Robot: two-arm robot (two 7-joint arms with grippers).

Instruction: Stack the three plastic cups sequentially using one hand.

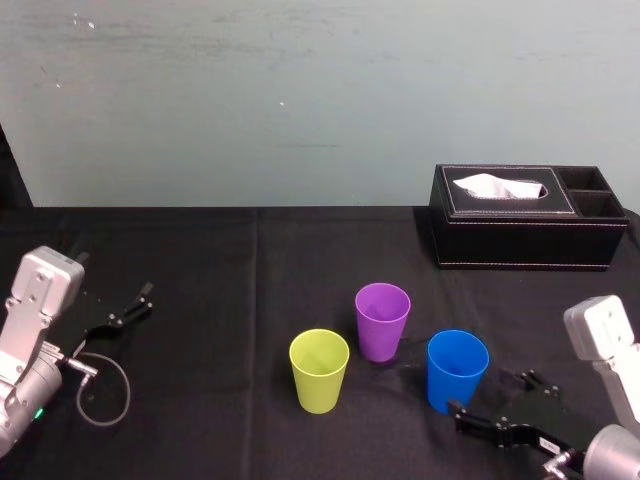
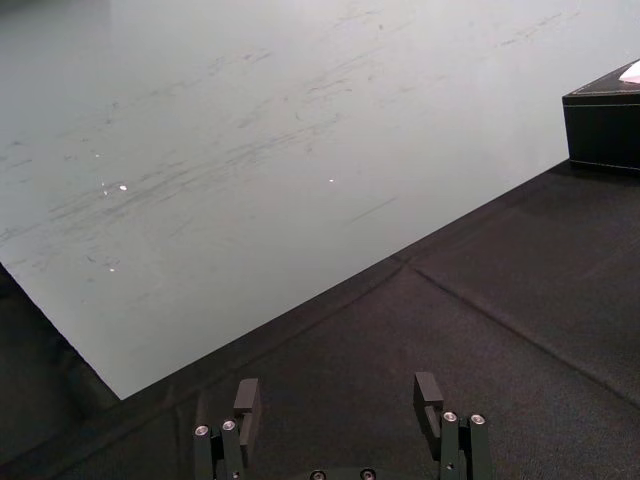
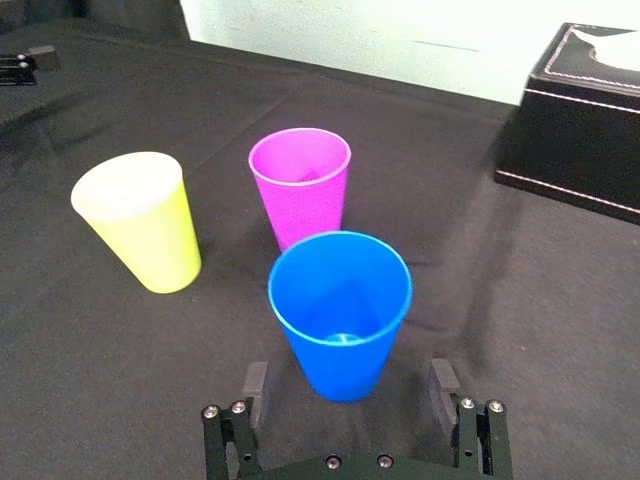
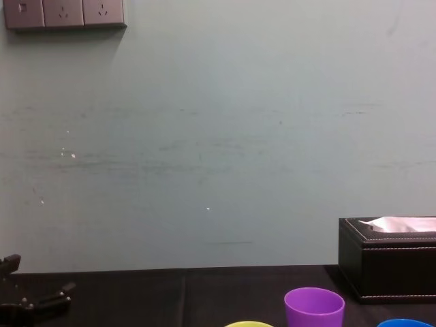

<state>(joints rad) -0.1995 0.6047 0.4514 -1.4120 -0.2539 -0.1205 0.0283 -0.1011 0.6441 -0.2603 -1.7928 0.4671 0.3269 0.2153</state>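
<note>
Three plastic cups stand upright and apart on the black table: a yellow-green cup (image 1: 319, 370) (image 3: 140, 220), a purple cup (image 1: 382, 320) (image 3: 300, 185) (image 4: 314, 306) and a blue cup (image 1: 457, 370) (image 3: 340, 310). My right gripper (image 1: 492, 393) (image 3: 347, 385) is open, low at the near right of the blue cup. Its fingers (image 3: 255, 380) are just beside the cup's lower part, with the cup not yet between them. My left gripper (image 1: 143, 300) (image 2: 337, 400) rests open at the table's left with nothing between its fingers.
A black tissue box (image 1: 528, 230) (image 3: 590, 120) (image 4: 388, 259) stands at the back right, behind the cups. A grey cable (image 1: 105, 390) loops beside the left arm. The pale wall rises right behind the table's far edge.
</note>
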